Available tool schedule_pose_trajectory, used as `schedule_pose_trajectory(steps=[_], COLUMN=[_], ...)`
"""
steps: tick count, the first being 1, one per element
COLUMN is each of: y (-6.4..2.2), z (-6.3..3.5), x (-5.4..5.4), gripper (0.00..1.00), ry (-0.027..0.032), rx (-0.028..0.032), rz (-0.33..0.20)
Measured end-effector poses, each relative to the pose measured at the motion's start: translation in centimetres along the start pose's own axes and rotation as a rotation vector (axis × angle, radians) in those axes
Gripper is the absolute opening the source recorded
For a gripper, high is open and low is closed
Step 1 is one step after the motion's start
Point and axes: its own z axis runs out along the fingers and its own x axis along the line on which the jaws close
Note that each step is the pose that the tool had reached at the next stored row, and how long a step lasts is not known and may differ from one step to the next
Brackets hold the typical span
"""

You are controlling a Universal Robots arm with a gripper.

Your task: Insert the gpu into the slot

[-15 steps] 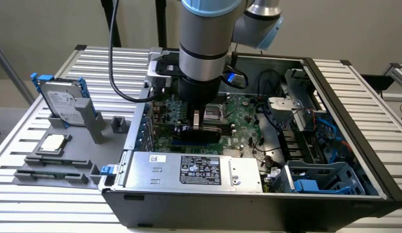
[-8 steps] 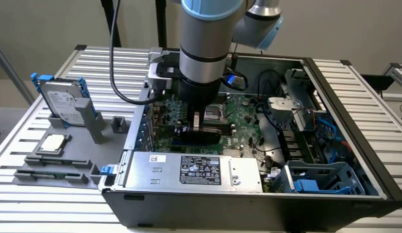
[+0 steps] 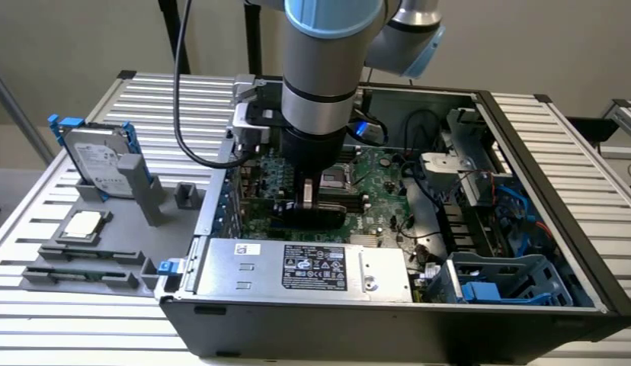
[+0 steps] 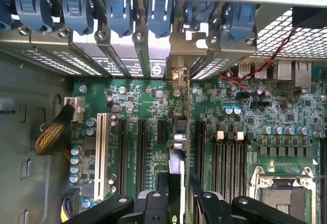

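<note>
Tool [image 4: 179, 203] clamps gpu [image 4: 179, 137], edge-on in wrist cam.

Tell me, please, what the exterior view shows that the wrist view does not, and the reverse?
Exterior view: the arm over the open case, the silver power-supply box, and a hard drive standing on the grey fixture beside the case. Wrist view: a white slot, a braided cable and the rear ports. Both: the green motherboard and the gpu gripped on edge between the fingers.
</note>
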Motion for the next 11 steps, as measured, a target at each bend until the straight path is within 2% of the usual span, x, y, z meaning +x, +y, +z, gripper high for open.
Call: schedule_pose_trajectory(steps=[7, 8, 9, 10, 11], y=[-0.02, -0.02, -0.02, 0.01, 0.03], z=[0.24, 0.24, 0.10, -0.36, -0.79], x=[0.0, 0.0, 0.0, 0.0, -0.1], gripper=[0.26, 0.27, 0.27, 0.27, 0.33], ry=[-0.0008, -0.0037, -0.0039, -0.0015, -0.0009], rx=[-0.0014, -0.0013, -0.0015, -0.0031, -0.0039], rz=[-0.001, -0.001, -0.001, -0.001, -0.001])
